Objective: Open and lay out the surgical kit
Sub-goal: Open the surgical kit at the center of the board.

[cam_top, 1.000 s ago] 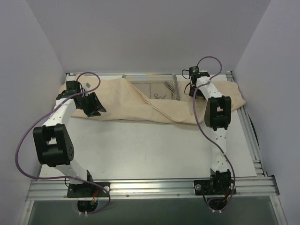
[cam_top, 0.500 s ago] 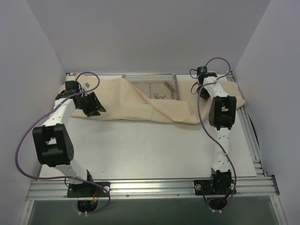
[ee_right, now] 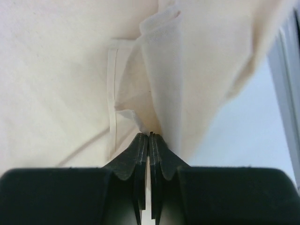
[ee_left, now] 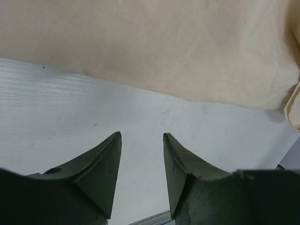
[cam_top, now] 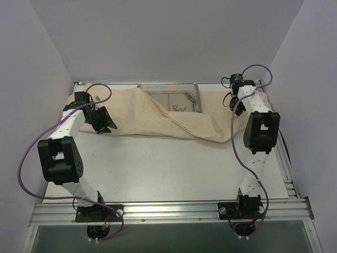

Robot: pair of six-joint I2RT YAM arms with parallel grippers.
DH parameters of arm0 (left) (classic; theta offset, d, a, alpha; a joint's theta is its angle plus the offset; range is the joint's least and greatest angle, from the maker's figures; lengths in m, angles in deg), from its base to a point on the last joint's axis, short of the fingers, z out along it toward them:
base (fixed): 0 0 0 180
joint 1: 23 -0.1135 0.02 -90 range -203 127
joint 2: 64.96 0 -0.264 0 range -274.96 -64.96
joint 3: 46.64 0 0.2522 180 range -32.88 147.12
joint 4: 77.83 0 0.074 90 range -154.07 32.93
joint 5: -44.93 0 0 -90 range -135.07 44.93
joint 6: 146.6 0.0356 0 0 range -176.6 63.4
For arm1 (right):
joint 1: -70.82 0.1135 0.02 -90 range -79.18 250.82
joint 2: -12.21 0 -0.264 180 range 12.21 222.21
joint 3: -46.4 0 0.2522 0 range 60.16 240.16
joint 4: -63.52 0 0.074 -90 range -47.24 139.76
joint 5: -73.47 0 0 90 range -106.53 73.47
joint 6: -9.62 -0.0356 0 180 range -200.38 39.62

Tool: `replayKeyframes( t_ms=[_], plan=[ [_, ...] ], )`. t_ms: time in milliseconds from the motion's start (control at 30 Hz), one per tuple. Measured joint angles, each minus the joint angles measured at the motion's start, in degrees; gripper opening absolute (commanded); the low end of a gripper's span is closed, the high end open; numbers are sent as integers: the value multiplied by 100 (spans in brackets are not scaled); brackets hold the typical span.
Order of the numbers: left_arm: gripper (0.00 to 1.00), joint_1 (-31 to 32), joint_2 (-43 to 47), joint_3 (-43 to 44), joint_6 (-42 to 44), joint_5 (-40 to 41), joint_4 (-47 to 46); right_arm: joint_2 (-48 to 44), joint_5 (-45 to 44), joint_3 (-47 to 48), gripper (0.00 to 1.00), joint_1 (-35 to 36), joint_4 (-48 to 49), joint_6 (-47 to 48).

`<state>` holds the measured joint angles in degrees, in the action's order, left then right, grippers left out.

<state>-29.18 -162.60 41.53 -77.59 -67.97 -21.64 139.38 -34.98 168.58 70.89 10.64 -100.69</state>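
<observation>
The beige cloth wrap [cam_top: 137,113] lies spread across the far side of the table, folded back off the silver wire-mesh tray [cam_top: 167,86]. Thin ring-handled instruments [cam_top: 180,108] lie inside the tray. My right gripper [ee_right: 149,135] is at the far right and shut on a raised fold of the cloth wrap [ee_right: 159,70]; from above, the right gripper [cam_top: 235,103] sits at the wrap's right end. My left gripper [ee_left: 142,136] is open over bare table, just off the near edge of the cloth wrap [ee_left: 150,47], at the left end where the left gripper [cam_top: 105,125] shows from above.
White walls close in the table on the left, right and back. An aluminium rail [cam_top: 168,211] carries both arm bases along the near edge. A metal rail [ee_right: 288,79] runs just right of the pinched fold.
The right arm has swung to the right along the far edge and its jaws have gone from open to shut on the cloth fold. The left arm has barely shifted.
</observation>
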Motion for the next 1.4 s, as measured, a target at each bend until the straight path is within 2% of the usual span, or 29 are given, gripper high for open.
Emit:
replayKeyframes(
  t_ms=[267, 433, 733, 967, 1133, 1167, 1200, 1267, 1367, 1400],
  plan=[
    [51, 0, -214, 214, -326, -57, 129, -2356, 55, -1705, 0, -332, -275, -328],
    [57, 2, -216, 404, -498, -186, 133, -3233, 96, -2575, 0, -531, -439, -428],
    [57, 50, -236, 739, -588, -354, 131, -3401, 481, -3025, 0, -535, -483, -507],
    [57, 50, -271, 741, -592, -457, 136, -2813, 623, -2852, 5, -535, -448, -540],
    [57, 50, -422, 761, -592, -522, 129, -2527, 629, -2844, 15, -535, -444, -625],
    [56, 50, -455, 761, -592, -542, 129, -2529, 629, -2844, 19, -538, -442, -651],
    [56, 50, -485, 761, -597, -557, 129, -2540, 627, -2837, 29, -546, -442, -686],
    [56, 50, -542, 761, -605, -597, 127, -2540, 636, -2811, 30, -570, -442, -726],
    [56, 50, -592, 761, -640, -636, 127, -2538, 649, -2712, 47, -612, -466, -734],
    [56, 52, -599, 761, -643, -640, 127, -2538, 647, -2645, 56, -616, -468, -737]
  ],
)
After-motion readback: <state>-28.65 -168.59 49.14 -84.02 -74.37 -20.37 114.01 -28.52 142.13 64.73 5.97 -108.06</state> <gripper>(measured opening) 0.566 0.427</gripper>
